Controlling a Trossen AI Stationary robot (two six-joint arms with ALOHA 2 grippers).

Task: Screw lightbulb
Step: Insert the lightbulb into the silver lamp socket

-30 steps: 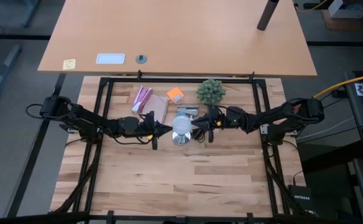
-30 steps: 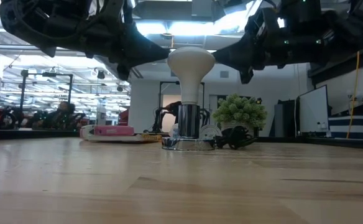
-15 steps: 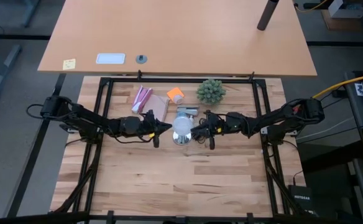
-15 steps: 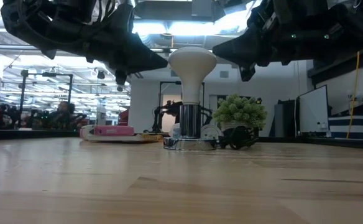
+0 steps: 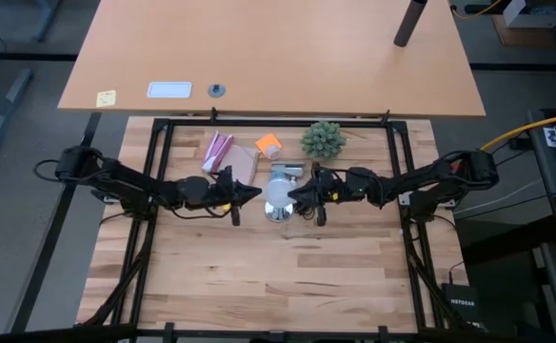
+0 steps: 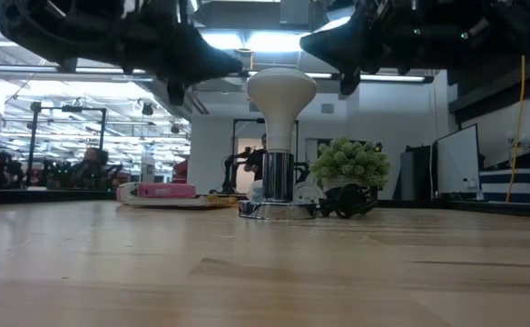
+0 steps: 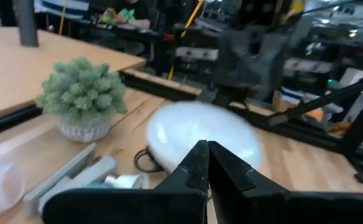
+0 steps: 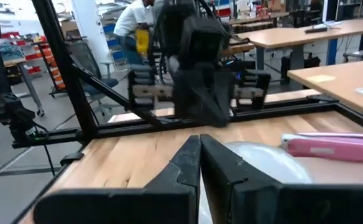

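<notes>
Over the last second both arms had lifted: in the low view they had risen from level with the bulb's globe to above its crown, and neither touched it now. The left gripper (image 5: 250, 193), jaws pressed together on nothing, had backed a little away from the lightbulb (image 5: 277, 191). The right gripper (image 5: 294, 194), jaws likewise pressed together and empty, had crept in just beside the globe. The lightbulb stood upright, neck down in the shiny socket (image 6: 278, 189), unchanged in height and lean. That suggested the turning was finished, or nearly so, and the arms were letting go rather than setting up another twist; how tightly the bulb sat could not be told.

On the wooden counter (image 5: 287, 276), going left to right behind the socket, lay a pink packet (image 5: 217, 151), an orange piece (image 5: 268, 144) and a green spiky plant (image 5: 323, 139), all well clear of the arms. Beyond stood a paler desk (image 5: 278, 48), and the low view looked into a bright workshop with racks and screens.
</notes>
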